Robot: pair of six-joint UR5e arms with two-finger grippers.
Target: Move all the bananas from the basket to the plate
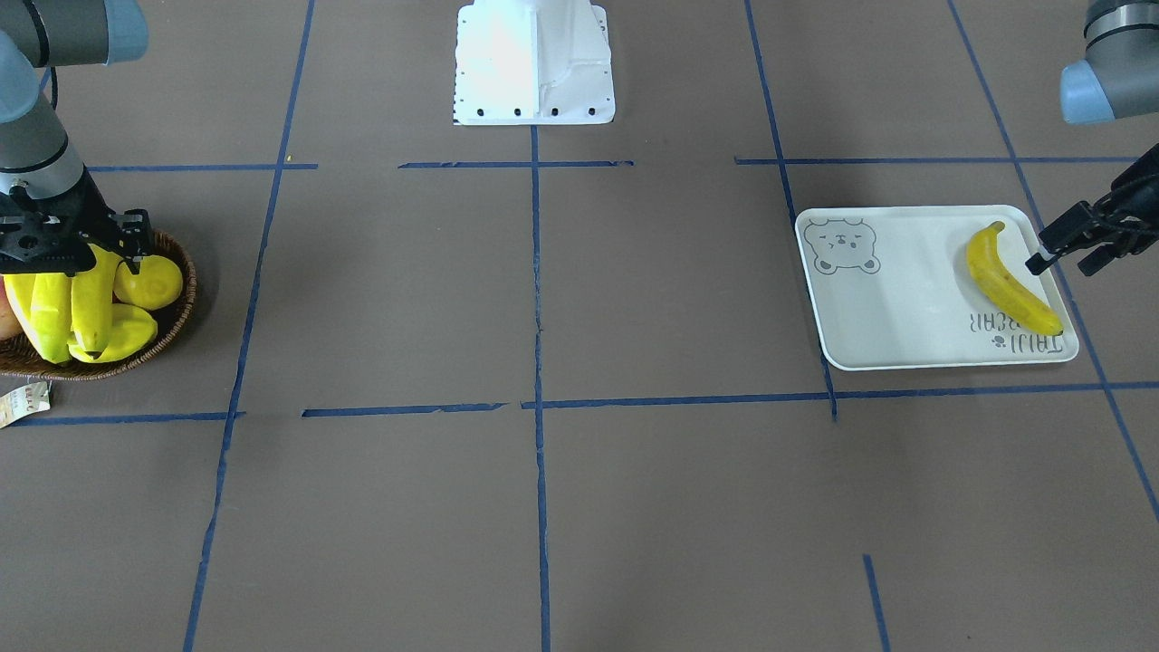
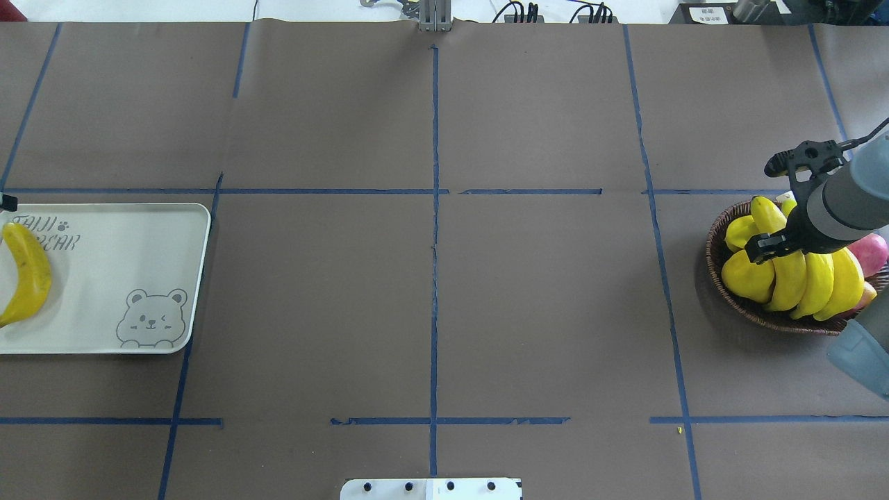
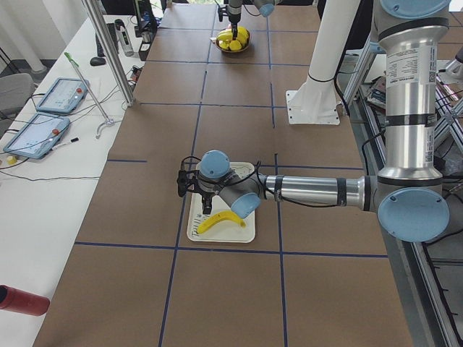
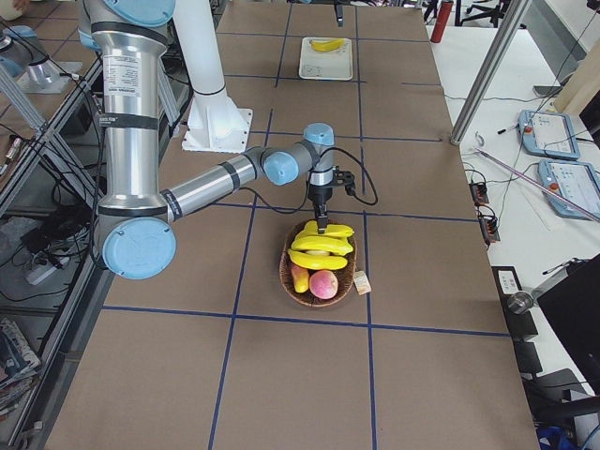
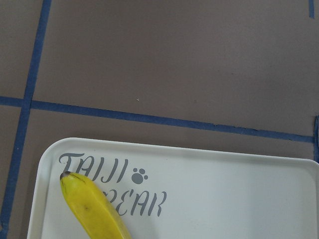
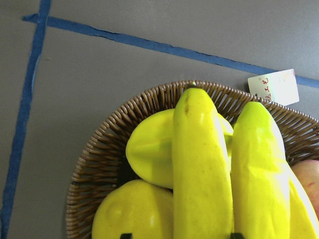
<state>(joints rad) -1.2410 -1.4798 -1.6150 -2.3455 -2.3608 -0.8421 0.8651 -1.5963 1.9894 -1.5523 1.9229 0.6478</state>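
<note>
The dark wicker basket (image 1: 172, 335) (image 2: 715, 243) (image 6: 99, 149) holds three bananas side by side (image 2: 788, 278) (image 2: 819, 281) (image 2: 844, 285). My right gripper (image 1: 77, 267) (image 6: 178, 235) hangs over them, open, its two fingertips on either side of the end banana next to the lemon; a gap shows on one side. The pale bear-print plate (image 1: 896, 299) (image 2: 118, 264) (image 5: 224, 199) carries one banana (image 1: 1005, 281) (image 2: 28, 274) (image 5: 94, 209) near its lettered end. My left gripper (image 1: 1059, 264) is open just off that end of the plate, holding nothing.
A ribbed starfruit (image 6: 149, 149), a lemon (image 6: 129, 214) and a red fruit (image 2: 868, 253) also lie in the basket. Its paper tag (image 1: 23, 403) rests on the table. The white robot base (image 1: 534, 63) stands mid-table. Brown table with blue tape lines spans between basket and plate.
</note>
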